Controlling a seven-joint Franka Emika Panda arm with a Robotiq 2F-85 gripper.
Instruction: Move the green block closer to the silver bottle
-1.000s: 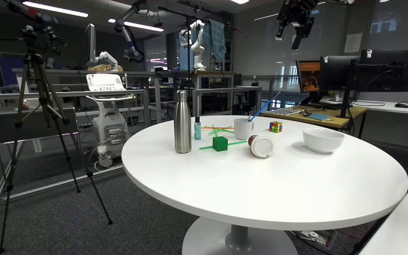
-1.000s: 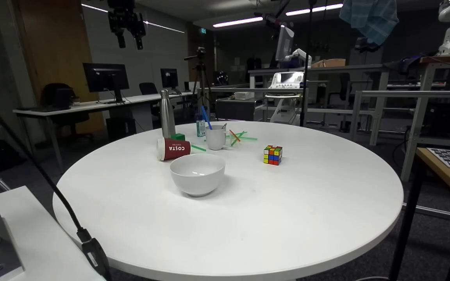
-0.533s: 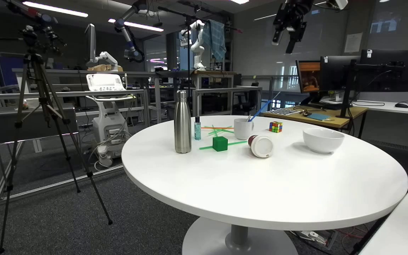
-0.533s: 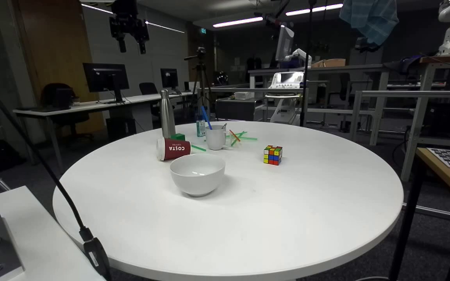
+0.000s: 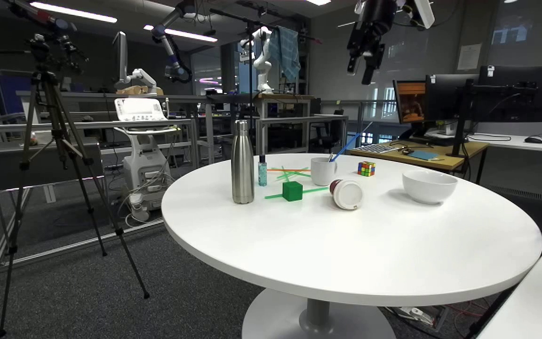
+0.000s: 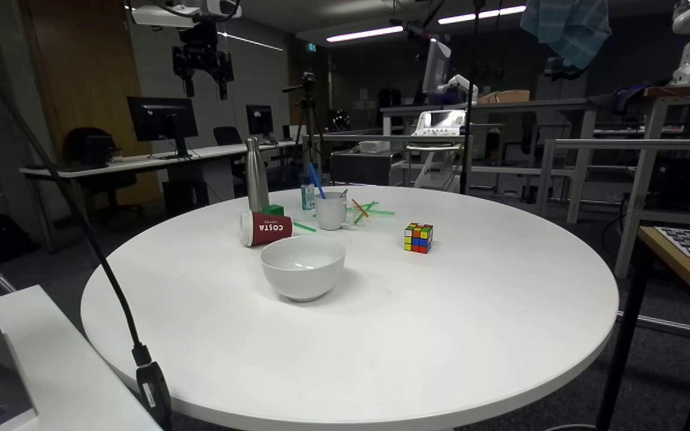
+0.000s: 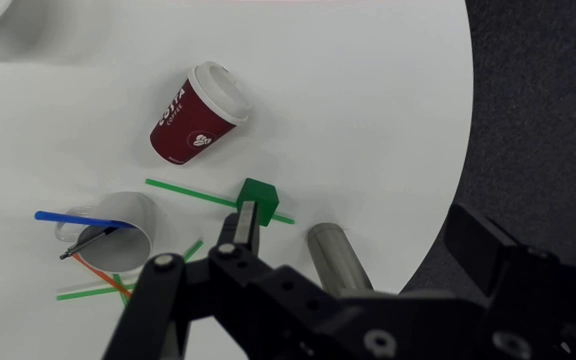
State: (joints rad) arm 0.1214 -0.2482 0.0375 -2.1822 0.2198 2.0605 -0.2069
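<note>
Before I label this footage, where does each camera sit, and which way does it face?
In an exterior view: slightly above the round table, looking across it, silver bottle left of green block; gripper and part of the arm upper right.
In an exterior view: also looking across from slightly above, white bowl nearest; gripper and arm upper left.
Wrist view: above the table, facing down at the Costa cup; gripper fingers in the lower half.
Both exterior views share bottle, block, bowl, gripper.

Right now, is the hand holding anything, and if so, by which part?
Nothing is held. The hand is open above the table, jaws apart with nothing between them; the green block sits on the tabletop below.
</note>
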